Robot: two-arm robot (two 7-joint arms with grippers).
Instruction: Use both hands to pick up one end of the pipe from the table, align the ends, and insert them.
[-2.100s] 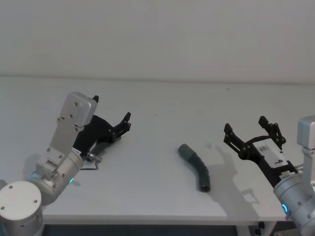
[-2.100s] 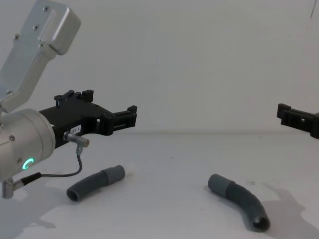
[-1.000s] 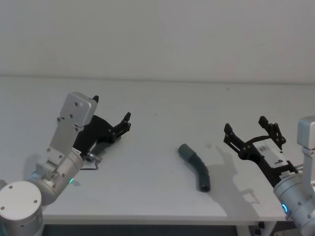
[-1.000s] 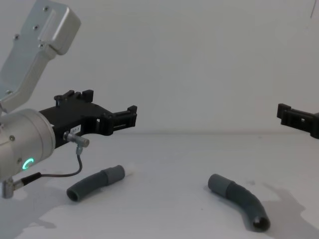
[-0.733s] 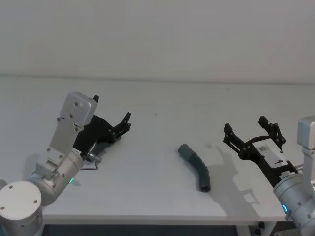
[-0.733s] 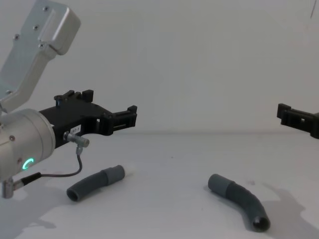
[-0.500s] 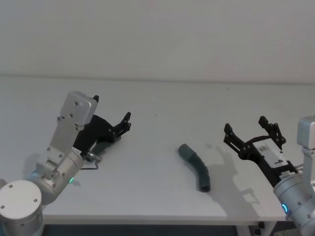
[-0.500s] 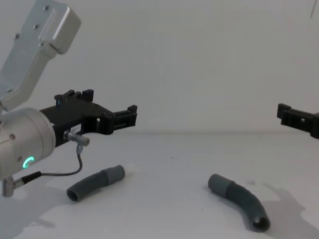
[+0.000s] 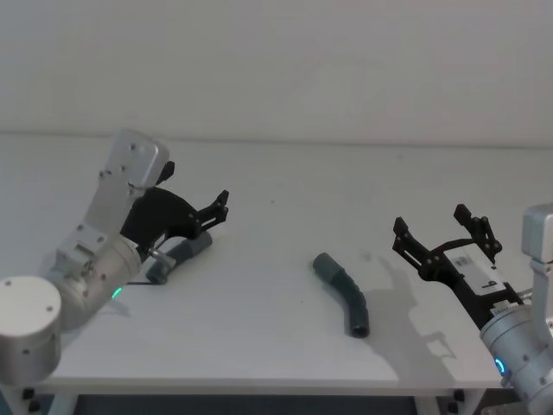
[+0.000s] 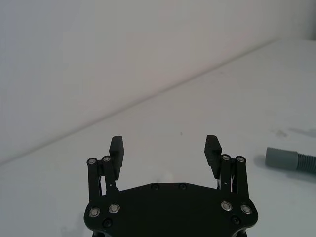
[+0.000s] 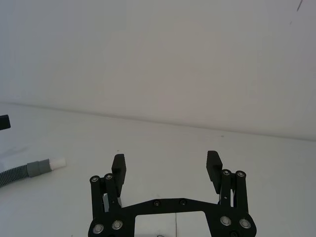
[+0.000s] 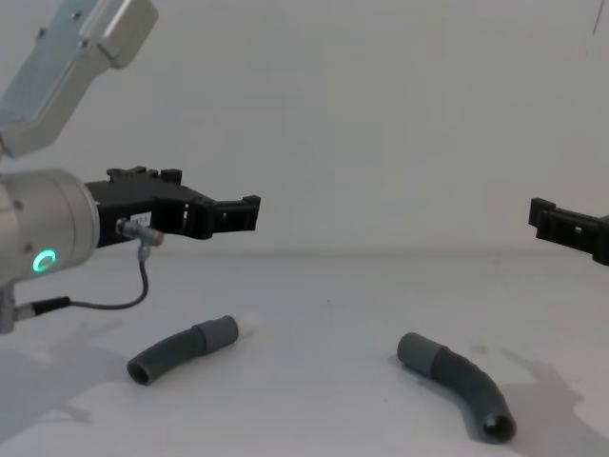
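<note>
Left gripper point(image 10: 165, 150), fingers wide, hovers above the white-tipped hose piece point(image 12: 186, 347) lying on the table point(image 12: 324, 314), apparently clear of it. Right gripper point(image 11: 166, 165), equally wide, hangs near the cuffed hose piece point(image 12: 457, 379), apart.

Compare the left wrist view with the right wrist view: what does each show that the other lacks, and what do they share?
Left wrist view: the left pincer, open, and the grey-cuffed pipe piece lying on the table. Right wrist view: the right pincer, open, and the white-tipped pipe piece. Shared: the white table and the pale wall behind it; neither pincer holds anything.
</note>
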